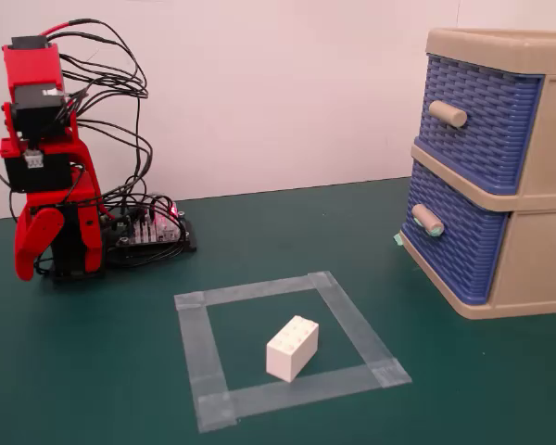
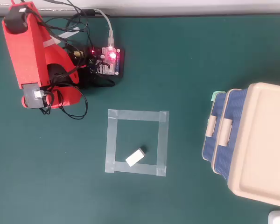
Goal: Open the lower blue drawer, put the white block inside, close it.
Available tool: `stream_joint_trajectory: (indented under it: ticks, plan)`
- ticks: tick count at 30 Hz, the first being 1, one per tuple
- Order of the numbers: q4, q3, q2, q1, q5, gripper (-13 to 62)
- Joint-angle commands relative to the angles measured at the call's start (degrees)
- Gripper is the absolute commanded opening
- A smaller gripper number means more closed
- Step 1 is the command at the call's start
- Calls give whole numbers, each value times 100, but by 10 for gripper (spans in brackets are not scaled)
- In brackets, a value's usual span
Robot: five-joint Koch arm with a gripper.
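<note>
The white block [image 1: 292, 348] [image 2: 136, 157] lies inside a square of clear tape [image 1: 196, 343] [image 2: 111, 140] on the green table. At the right stands the beige cabinet [image 1: 542, 250] [image 2: 259, 149]. Its lower blue drawer [image 1: 459, 246] is pushed in, and its teal-tipped handle [image 1: 427, 221] points out toward the block. The red arm is folded up at the far left. My gripper [image 1: 28, 264] [image 2: 67, 98] hangs down by the arm's base, far from both block and drawer. Its jaws are open with nothing in them.
An upper blue drawer [image 1: 482, 120] with a plain beige handle is also pushed in. A controller board [image 1: 148, 227] [image 2: 107, 63] with lit red LEDs and loose black cables sits beside the arm's base. A white wall stands behind the table.
</note>
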Motion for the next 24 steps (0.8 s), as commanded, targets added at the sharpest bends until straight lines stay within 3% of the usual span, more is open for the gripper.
stream_joint_trajectory:
  ticks: [1,9,13,16,20,24]
  plan:
    - [360,167,255,-9,79,343]
    - [343,62,264,-18,79,346]
    - [396,-1283,264,-18,545,340]
    - [352,-2927,211,-264,1916,339]
    - [-246,-4693,-554,-1925,4359,341]
    - [-1327,-4641,-861,-4192,6012,339]
